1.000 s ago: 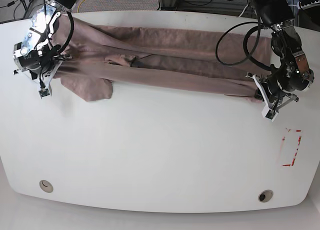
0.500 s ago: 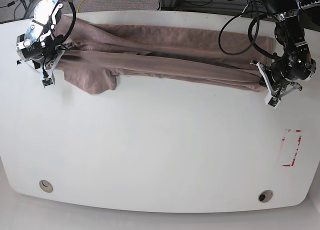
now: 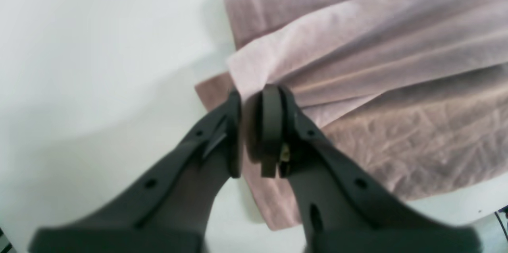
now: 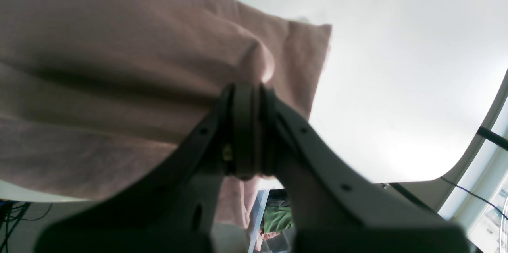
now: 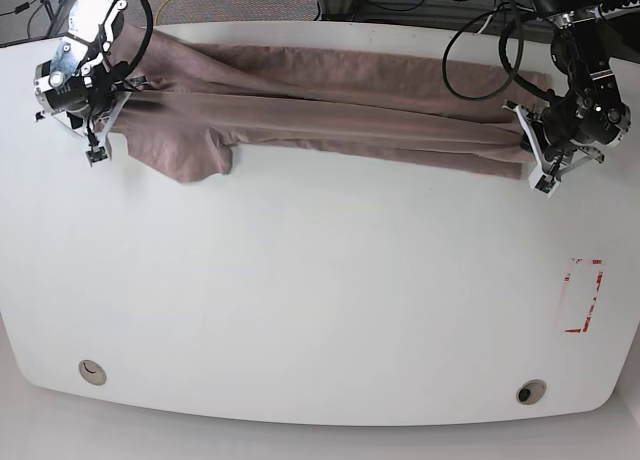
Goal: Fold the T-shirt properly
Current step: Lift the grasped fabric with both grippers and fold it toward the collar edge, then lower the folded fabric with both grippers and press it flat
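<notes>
T-shirt (image 5: 330, 110) lay stretched in long band across top of white counter (image 5: 320, 310). Left pincer (image 5: 528, 152) pinched its right end. Right pincer (image 5: 103, 120) pinched its left end, sleeve hanging below.

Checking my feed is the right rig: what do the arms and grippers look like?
Both grippers, left and right, have matte black fingers with small holes. In the base view, the arms are black with silver-white wrist hardware and looping black cables.
</notes>
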You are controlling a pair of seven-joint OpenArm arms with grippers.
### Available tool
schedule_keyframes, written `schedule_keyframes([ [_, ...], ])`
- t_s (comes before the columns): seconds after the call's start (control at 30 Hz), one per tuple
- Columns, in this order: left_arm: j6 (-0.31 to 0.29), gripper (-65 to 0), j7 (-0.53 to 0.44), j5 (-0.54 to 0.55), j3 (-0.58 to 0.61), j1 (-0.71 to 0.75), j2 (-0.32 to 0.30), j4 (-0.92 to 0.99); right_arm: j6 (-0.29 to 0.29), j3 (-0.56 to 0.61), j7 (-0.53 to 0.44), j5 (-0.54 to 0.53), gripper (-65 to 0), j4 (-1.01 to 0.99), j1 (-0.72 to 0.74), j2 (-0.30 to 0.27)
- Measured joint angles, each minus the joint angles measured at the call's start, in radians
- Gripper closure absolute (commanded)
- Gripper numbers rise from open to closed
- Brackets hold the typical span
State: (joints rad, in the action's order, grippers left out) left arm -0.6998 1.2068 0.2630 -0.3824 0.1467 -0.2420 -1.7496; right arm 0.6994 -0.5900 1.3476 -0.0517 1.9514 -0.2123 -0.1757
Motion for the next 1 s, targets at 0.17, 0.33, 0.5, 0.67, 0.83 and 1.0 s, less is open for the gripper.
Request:
schedule_keyframes([
  [0.17, 0.0, -29.7, 0.0, 0.0, 0.003, 0.014, 0.001, 0.0, 0.0, 0.0, 0.0, 0.005, -35.4, 0.0, -0.014, 0.008],
  [0.33, 0.003, -37.2, 0.038, -0.003, 0.003, 0.013, 0.0, 0.0, 0.0, 0.0, 0.011, 0.011, -46.6, 0.0, -0.019, 0.013],
  [0.5, 0.003, -37.2, 0.134, -0.005, -0.001, -0.029, 0.001, -0.014, 0.0, 0.0, 0.011, -0.006, -46.6, 0.024, -0.016, 0.012],
  [0.67, 0.003, -37.2, 0.149, -0.001, -0.001, -0.065, 0.001, -0.12, 0.0, -0.045, 0.01, -0.167, -46.6, 0.039, -0.01, 0.015],
  [0.83, 0.003, -37.2, 0.158, 0.032, -0.001, -0.095, 0.003, -0.172, 0.0, -0.111, 0.016, -0.286, -46.6, 0.024, 0.018, 0.008],
  [1.0, 0.003, -37.2, 0.158, 0.05, -0.002, -0.123, 0.023, -0.153, -0.001, -0.103, 0.014, -0.361, -43.1, -0.025, 0.023, 0.013],
])
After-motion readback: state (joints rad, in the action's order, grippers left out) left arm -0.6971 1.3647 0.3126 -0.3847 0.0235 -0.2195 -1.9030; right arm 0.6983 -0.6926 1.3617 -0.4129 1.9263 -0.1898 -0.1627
